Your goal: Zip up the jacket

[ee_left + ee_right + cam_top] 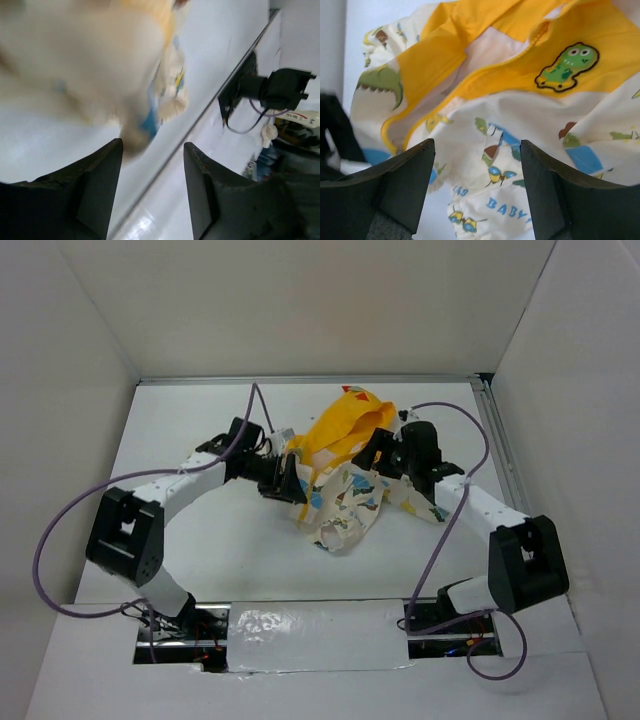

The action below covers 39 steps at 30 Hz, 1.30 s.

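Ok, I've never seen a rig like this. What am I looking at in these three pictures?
Two robot arms bolted to a white table. The top view looks down from above: left arm, right arm, and a crumpled jacket between them. The other two come from wrist cameras; the dark prongs at the bottom are each claw's fingers. The left claw and right claw are both open, close to the jacket, holding nothing. The jacket looks unzipped.
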Motion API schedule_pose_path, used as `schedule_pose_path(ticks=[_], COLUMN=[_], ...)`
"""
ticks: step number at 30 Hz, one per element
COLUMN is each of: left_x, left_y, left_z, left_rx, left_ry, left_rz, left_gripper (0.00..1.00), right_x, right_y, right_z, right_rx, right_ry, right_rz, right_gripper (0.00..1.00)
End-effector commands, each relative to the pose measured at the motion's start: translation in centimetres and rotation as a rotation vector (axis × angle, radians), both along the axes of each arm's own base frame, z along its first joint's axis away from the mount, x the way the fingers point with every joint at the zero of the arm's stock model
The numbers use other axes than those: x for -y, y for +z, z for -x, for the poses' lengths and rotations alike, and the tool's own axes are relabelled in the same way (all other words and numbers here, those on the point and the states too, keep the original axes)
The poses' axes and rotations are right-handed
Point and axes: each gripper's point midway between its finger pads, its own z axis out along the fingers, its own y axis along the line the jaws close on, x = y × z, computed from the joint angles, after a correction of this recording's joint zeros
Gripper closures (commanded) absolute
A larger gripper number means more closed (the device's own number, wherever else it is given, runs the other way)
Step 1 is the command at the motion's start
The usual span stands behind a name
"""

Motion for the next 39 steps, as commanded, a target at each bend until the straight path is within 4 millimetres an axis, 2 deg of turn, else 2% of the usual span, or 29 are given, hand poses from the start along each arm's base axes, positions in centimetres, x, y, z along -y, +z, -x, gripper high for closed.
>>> schedule_pose_path(ticks=[1, 2, 3, 4, 7, 8, 9, 10, 11, 12, 13, 16, 20, 21, 23, 24, 27, 29, 32, 33, 35, 36, 38, 39], left_x=[-2.6, -3.2, -3.7, -3.9, -3.8, -3.5, -3.0, -2.6, -1.7, -0.7, -0.1, 2.9, 4.7, 4.7, 4.6, 4.3, 3.6, 3.2, 3.5, 3.6, 3.6, 3.5, 3.0, 2.8], left_y=[-0.4, -0.8, -1.2, -1.4, -1.4, -1.3, -0.9, -1.3, -1.1, -1.1, -0.9, -0.5, -0.6, -1.1, -1.6, -2.4, -4.0, -4.9, -4.9, -4.8, -4.0, -3.9, -3.1, -2.8], left_z=[4.3, 5.1, 6.5, 6.9, 8.9, 9.3, 9.1, 9.6, 10.1, 9.7, 9.6, 9.8, 7.7, 6.3, 5.0, 3.4, 1.4, 0.8, -0.8, -1.2, -2.3, -2.7, -4.1, -4.6], left_rx=[-0.16, -0.194, -0.233, -0.236, -0.278, -0.283, -0.277, -0.284, -0.286, -0.285, -0.285, -0.282, -0.264, -0.249, -0.209, -0.191, -0.18, -0.177, -0.159, -0.151, -0.13, -0.128, -0.076, -0.059], left_ry=[0.151, 0.178, 0.209, 0.22, 0.225, 0.217, 0.223, 0.206, 0.176, 0.169, 0.156, 0.131, 0.241, 0.309, 0.354, 0.424, 0.514, 0.538, 0.554, 0.559, 0.583, 0.598, 0.619, 0.625], left_rz=[-0.057, -0.069, -0.074, -0.07, -0.031, -0.018, 0.015, 0.034, 0.051, 0.079, 0.092, 0.113, 0.138, 0.119, 0.098, 0.058, -0.024, -0.065, -0.078, -0.076, -0.076, -0.083, -0.082, -0.078], left_gripper=[0.36, 0.32, 0.28, 0.01, 0.01, 0.01, 0.01, 0.01, 0.01, 0.01, 0.01, 0.01, 0.01, 0.01, 0.01, 0.01, 0.01, 0.01, 0.02, 0.04, 0.11, 0.14, 0.2, 0.26], right_x=[-0.7, -0.9, -1.3, -1.2, -1.2, -0.7, -0.7, -0.6, -0.5, 0.3, 0.7, 1.3, 1.2, 1.0, 1.3, 1.3, 1.6, 1.5, 1.8, 1.9, 2.4, 3.0, 3.6, 3.9], right_y=[4.0, 2.9, 3.7, 2.4, 1.7, -0.1, 0.3, -1.3, -2.0, -2.4, -3.7, -4.9, -5.6, -5.8, -6.0, -5.8, -6.2, -6.6, -7.7, -7.8, -8.7, -8.4, -9.3, -9.2], right_z=[-3.7, -4.4, -5.4, -6.4, -8.1, -8.8, -9.4, -9.7, -10.0, -10.4, -10.7, -11.2, -11.2, -11.1, -10.8, -10.7, -10.5, -10.3, -10.0, -9.9, -9.3, -9.3, -8.1, -7.7], right_rx=[0.114, 0.09, 0.105, 0.084, 0.051, 0.01, -0.003, -0.043, -0.069, -0.093, -0.122, -0.161, -0.191, -0.199, -0.208, -0.21, -0.221, -0.233, -0.263, -0.266, -0.282, -0.278, -0.316, -0.322], right_ry=[-0.023, -0.024, -0.03, -0.054, -0.076, -0.104, -0.12, -0.137, -0.159, -0.223, -0.249, -0.305, -0.322, -0.327, -0.337, -0.34, -0.332, -0.311, -0.303, -0.306, -0.326, -0.343, -0.357, -0.361], right_rz=[0.022, 0.045, 0.058, 0.092, 0.172, 0.213, 0.215, 0.232, 0.235, 0.254, 0.271, 0.292, 0.278, 0.263, 0.241, 0.221, 0.199, 0.188, 0.193, 0.191, 0.191, 0.181, 0.167, 0.161], right_gripper=[0.23, 0.23, 0.22, 0.2, 0.18, 0.17, 0.17, 0.17, 0.17, 0.17, 0.17, 0.17, 0.17, 0.17, 0.17, 0.18, 0.18, 0.19, 0.22, 0.31, 0.39, 0.49, 0.59, 0.72])
